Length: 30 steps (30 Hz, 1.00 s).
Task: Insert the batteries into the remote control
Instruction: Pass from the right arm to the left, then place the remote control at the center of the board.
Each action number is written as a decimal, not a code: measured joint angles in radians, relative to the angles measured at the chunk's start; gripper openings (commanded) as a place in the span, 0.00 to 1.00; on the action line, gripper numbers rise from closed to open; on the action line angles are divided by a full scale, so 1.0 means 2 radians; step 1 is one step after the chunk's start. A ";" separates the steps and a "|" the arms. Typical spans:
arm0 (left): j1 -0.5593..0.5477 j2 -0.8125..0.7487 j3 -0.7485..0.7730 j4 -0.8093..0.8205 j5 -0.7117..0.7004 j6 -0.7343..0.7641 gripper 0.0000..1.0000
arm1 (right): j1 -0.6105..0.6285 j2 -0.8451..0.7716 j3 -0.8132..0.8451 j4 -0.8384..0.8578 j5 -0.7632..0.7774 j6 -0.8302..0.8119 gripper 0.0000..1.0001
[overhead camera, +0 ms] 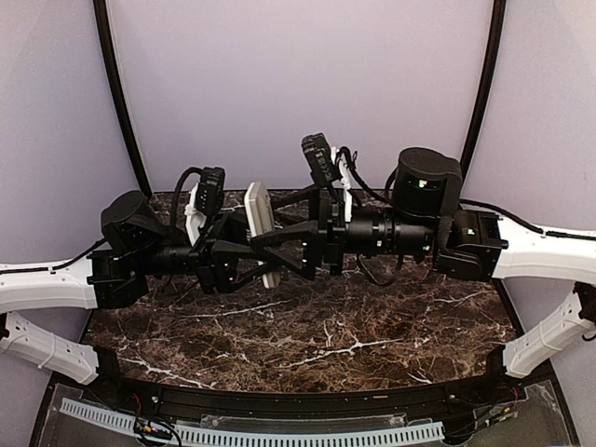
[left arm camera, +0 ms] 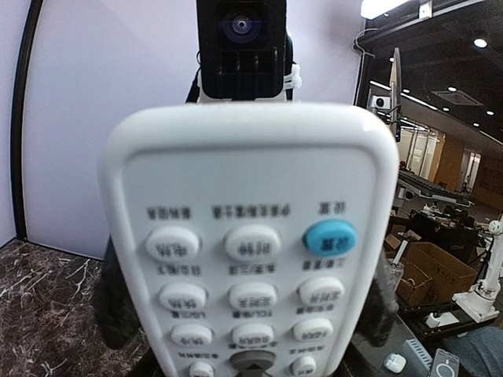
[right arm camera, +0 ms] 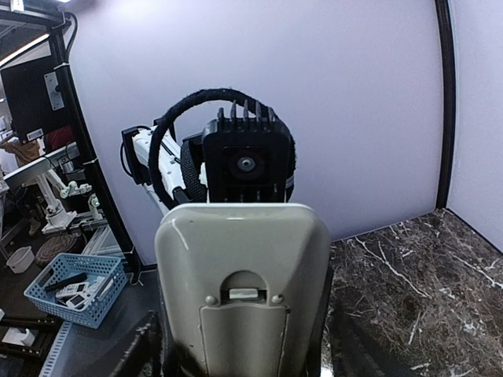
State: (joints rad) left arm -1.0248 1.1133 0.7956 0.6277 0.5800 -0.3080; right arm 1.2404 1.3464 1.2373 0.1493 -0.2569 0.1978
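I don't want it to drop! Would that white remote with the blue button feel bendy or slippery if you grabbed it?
The white plastic remote control is probably stiff: its shell looks hard, with no sag. Its smooth, glossy face could be a bit slippery. It likely won't roll, since its greyish back looks fairly flat.

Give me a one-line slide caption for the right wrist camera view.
Back of the remote control, battery cover in place, upright before the opposite wrist camera.

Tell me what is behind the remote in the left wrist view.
The right arm's black camera shows behind the remote at its top edge, pale wall beyond. The remote covers only the middle lower down.
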 measured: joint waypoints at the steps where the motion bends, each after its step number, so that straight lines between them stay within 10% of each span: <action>1: 0.000 -0.002 -0.001 -0.004 -0.003 0.000 0.00 | 0.000 -0.001 -0.001 -0.001 0.003 -0.001 0.99; 12: -0.001 -0.040 -0.007 -0.208 -0.190 0.040 0.00 | -0.029 -0.076 -0.026 -0.081 0.158 0.031 0.99; 25: 0.000 0.268 0.093 -0.541 -0.415 0.057 0.01 | -0.094 -0.119 -0.097 -0.261 0.312 0.163 0.99; 30: -0.004 0.339 0.147 -0.573 -0.419 0.067 0.29 | -0.121 -0.074 -0.103 -0.300 0.302 0.191 0.99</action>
State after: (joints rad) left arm -1.0328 1.7912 1.0893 -0.5179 -0.2573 -0.1738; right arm 0.9974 1.1992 1.0313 -0.4507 0.3473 0.5800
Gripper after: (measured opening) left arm 0.505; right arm 0.986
